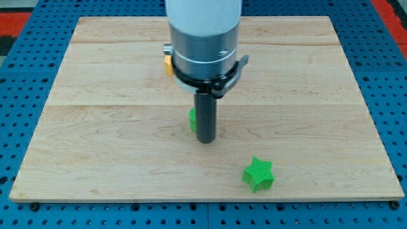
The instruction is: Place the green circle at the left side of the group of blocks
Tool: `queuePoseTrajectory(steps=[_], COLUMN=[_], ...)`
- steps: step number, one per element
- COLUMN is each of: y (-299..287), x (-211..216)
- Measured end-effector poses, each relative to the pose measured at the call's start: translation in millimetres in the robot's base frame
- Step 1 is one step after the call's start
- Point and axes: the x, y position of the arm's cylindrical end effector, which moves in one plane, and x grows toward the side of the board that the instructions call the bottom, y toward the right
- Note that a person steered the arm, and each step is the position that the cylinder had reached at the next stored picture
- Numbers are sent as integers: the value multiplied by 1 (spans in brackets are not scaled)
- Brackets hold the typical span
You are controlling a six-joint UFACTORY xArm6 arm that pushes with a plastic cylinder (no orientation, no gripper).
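While my tip (pixel 205 141) touches a mostly hidden green block (pixel 191 119) at its nine o'clock, a green star (pixel 258 174) lies at four o'clock on the tabletop (pixel 95 127).

The pale wooden worktop (pixel 95 127) carries a green star-shaped block (pixel 258 174) near the view's bottom. A green block (pixel 192 119), mostly hidden, lies centrally; a yellow block (pixel 168 63) peeks out farther up.

Rod hides most of green block (pixel 191 119)
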Motion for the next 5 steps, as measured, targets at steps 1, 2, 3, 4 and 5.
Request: queuePoseTrajectory(steps=[1, 2, 3, 4, 5], y=[-11, -30, -53, -88, -128], x=[-17, -32, -53, -64, -83])
